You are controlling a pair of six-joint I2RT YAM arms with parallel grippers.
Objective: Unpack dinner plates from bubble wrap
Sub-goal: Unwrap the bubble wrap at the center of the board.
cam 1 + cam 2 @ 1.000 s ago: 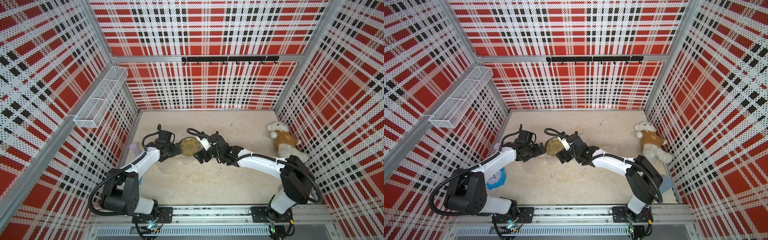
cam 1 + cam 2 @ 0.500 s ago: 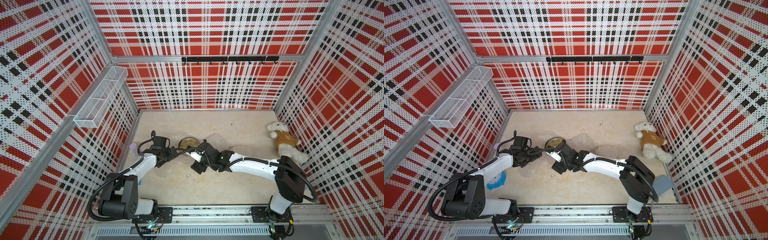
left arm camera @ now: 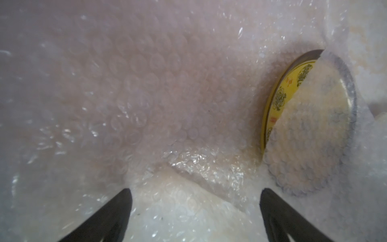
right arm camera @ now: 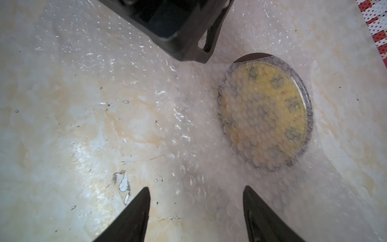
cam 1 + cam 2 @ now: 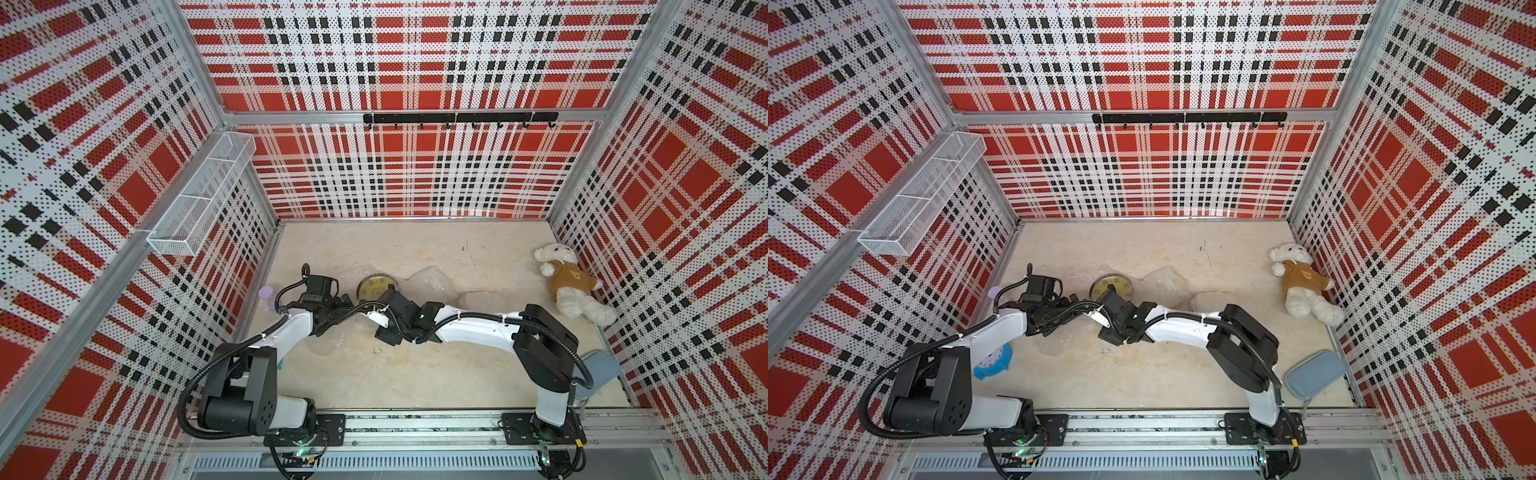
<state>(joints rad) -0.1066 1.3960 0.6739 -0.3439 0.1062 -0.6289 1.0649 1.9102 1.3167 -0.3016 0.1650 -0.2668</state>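
Note:
One dinner plate (image 5: 376, 286) (image 5: 1109, 286), yellow with small flower motifs and a dark rim, lies on the table under crinkled clear bubble wrap (image 5: 432, 282). In the left wrist view the bubble wrap (image 3: 146, 94) fills the frame and a strip of the plate (image 3: 293, 83) shows bare. In the right wrist view the plate (image 4: 266, 111) sits mostly under bubbles. My left gripper (image 5: 343, 302) (image 3: 195, 190) is open just left of the plate, over the wrap. My right gripper (image 5: 380, 322) (image 4: 196, 188) is open in front of the plate, above the wrap's edge, nothing between its fingers.
A white teddy bear (image 5: 569, 286) lies at the right wall. A lilac hourglass (image 5: 266, 296) stands by the left wall, a blue clock (image 5: 994, 361) near the left arm's base, and a grey-blue pouch (image 5: 1314, 374) at the front right. A wire basket (image 5: 199, 199) hangs on the left wall.
A second ago the plate was up between the two grippers. Now it lies on the table behind them, the wrap has spread out, and both grippers have drawn toward the front.

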